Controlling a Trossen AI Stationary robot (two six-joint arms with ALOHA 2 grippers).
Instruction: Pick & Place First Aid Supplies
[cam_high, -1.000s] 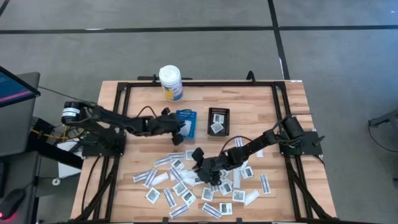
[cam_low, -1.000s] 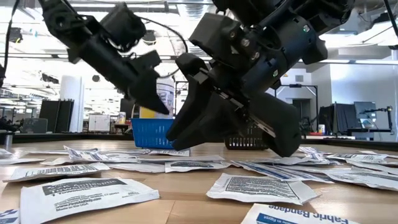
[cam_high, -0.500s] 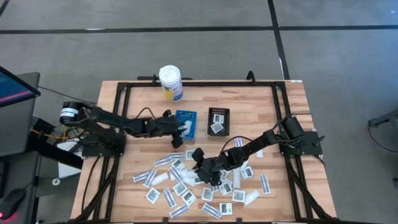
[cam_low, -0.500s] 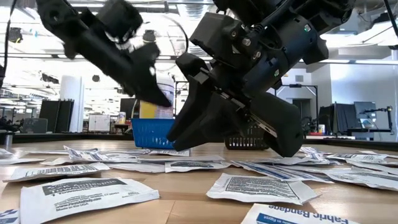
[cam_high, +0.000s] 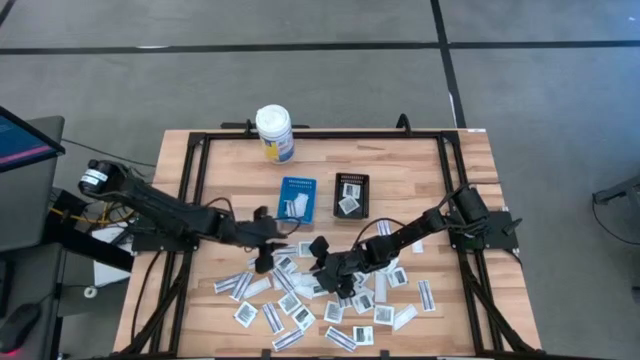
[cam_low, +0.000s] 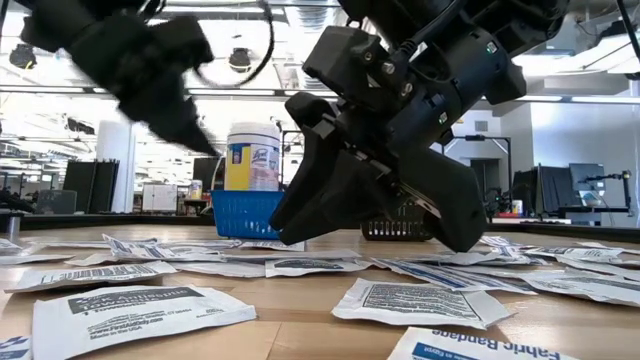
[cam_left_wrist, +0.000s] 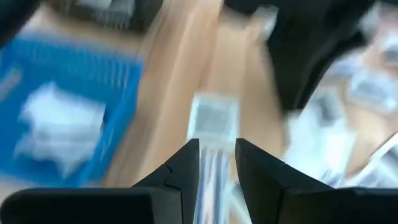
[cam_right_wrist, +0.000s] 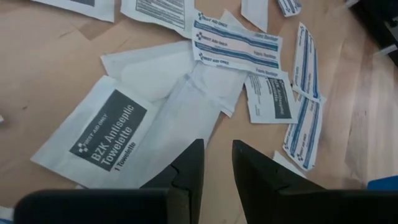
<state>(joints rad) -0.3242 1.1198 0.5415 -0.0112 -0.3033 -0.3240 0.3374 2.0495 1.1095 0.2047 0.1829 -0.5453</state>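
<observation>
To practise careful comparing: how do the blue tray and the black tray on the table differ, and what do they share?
The blue tray is bright blue and sits nearer the white bottle; the black tray is dark and sits nearer the right arm's side. Both are small rectangles side by side, each holding white packets.

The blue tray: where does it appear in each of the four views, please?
High view: blue tray at table centre, left of the black tray.
Low view: behind the scattered packets, left of centre, under the white bottle.
Left wrist view: blurred, at the picture's left, with white packets inside.
Right wrist view: just its blue corner, at the right edge, below the middle.
Shared landmark: the white bottle.
</observation>
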